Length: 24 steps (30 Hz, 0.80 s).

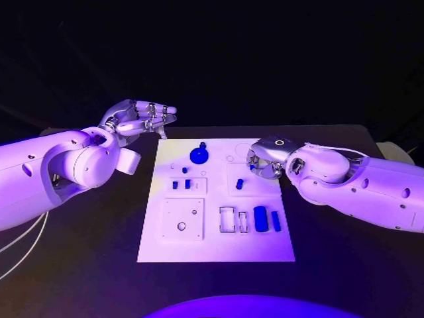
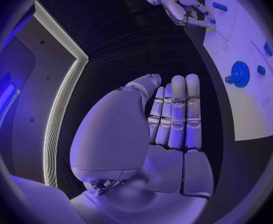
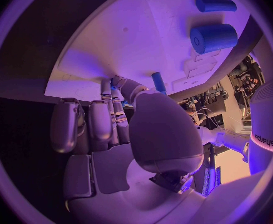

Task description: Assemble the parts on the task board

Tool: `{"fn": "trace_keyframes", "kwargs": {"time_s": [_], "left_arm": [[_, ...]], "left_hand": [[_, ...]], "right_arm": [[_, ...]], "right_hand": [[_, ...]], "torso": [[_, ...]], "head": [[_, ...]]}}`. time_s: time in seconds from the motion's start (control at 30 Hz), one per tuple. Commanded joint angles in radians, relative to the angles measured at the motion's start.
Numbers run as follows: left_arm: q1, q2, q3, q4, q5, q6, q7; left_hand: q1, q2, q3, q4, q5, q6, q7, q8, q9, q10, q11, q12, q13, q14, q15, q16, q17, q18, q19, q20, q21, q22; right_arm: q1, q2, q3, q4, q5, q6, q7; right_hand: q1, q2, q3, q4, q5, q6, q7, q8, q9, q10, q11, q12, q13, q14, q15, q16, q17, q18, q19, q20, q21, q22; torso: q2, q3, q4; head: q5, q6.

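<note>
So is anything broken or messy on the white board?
Nothing looks broken or spilled. The task board lies flat and square on the table. The blue gear and the two blue cylinders sit neatly on it. The right hand reaches over the board; the left hand is beside it.

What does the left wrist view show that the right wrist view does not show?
Left wrist view alone: the left hand, its straight fingers together and holding nothing, and the blue gear on the task board. Right wrist view alone: two blue cylinders, thick and thin. Both show the board and the right hand over it.
</note>
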Motion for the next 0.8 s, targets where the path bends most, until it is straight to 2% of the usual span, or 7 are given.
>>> {"fn": "trace_keyframes", "kwargs": {"time_s": [0.03,0.27,0.5,0.67,0.8], "left_arm": [[0.001,-0.001,0.0,0.004,0.007,0.002,0.011],[0.001,-0.003,0.0,0.004,0.007,-0.002,0.006],[0.001,-0.005,0.0,-0.002,0.007,-0.004,-0.001],[0.001,-0.003,0.0,-0.009,0.007,-0.004,-0.005],[0.001,-0.002,0.0,-0.015,0.009,-0.004,-0.009]], "left_hand": [[-0.003,0.004,0.005,0.001,-0.003,-0.001,0.006,0.0,-0.001,0.0,0.007,0.001,-0.001,0.005,0.004,-0.004,-0.001,0.007,0.001,-0.005,-0.005,-0.001],[-0.002,0.005,0.006,0.0,-0.003,-0.003,0.007,-0.001,-0.002,-0.001,0.007,0.0,-0.002,0.005,0.004,-0.006,-0.002,0.007,0.001,-0.004,-0.006,-0.002],[-0.001,0.005,0.006,-0.001,-0.003,-0.006,0.009,-0.002,-0.002,-0.004,0.009,-0.001,-0.004,0.005,0.005,-0.007,-0.003,0.007,0.002,-0.004,-0.008,-0.003],[-0.002,0.005,0.006,-0.002,-0.003,-0.008,0.01,-0.003,-0.003,-0.007,0.01,-0.002,-0.005,0.005,0.006,-0.008,-0.004,0.006,0.002,-0.004,-0.009,-0.004],[-0.002,0.004,0.006,-0.002,-0.003,-0.009,0.01,-0.003,-0.003,-0.008,0.011,-0.003,-0.005,0.005,0.006,-0.009,-0.005,0.006,0.002,-0.003,-0.009,-0.004]], "right_arm": [[-0.013,0.005,-0.006,-0.004,-0.027,0.031,-0.025],[-0.016,-0.004,-0.006,0.01,-0.033,0.016,-0.034],[-0.016,-0.028,-0.004,0.045,-0.034,-0.047,-0.029],[-0.013,-0.04,0.002,0.064,-0.034,-0.1,-0.022],[-0.001,-0.056,0.011,0.091,-0.026,-0.129,-0.017]], "right_hand": [[0.005,0.015,0.014,-0.003,-0.005,0.012,-0.002,0.005,0.003,0.013,-0.003,-0.001,0.0,0.047,-0.009,0.009,0.005,-0.015,0.008,-0.004,0.011,0.077],[0.011,0.026,0.032,-0.014,-0.003,0.027,-0.006,0.007,0.007,0.029,-0.008,-0.004,0.001,0.047,-0.012,0.017,0.009,-0.018,0.014,-0.008,0.024,0.089],[0.01,0.023,0.032,-0.017,-0.004,0.028,-0.006,0.007,0.007,0.03,-0.008,-0.006,0.0,0.046,-0.013,0.015,0.005,-0.019,0.015,-0.008,0.027,0.091],[0.006,0.02,0.033,-0.018,-0.004,0.029,-0.005,0.006,0.007,0.029,-0.007,-0.009,0.0,0.046,-0.012,0.019,0.01,-0.021,0.02,-0.008,0.037,0.098],[0.006,0.019,0.033,-0.018,-0.004,0.029,-0.005,0.006,0.007,0.029,-0.007,-0.009,0.0,0.047,-0.012,0.022,0.012,-0.022,0.021,-0.009,0.04,0.1]], "torso": [[0.0,-0.0005,-0.0006],[-0.001,-0.0004,-0.0004],[-0.001,-0.0002,-0.0007],[-0.002,0.0,-0.0003],[-0.002,-0.0005,0.0001]], "head": [[0.001,-0.003],[0.003,-0.008],[0.006,-0.009],[0.011,-0.007],[0.021,-0.002]]}}
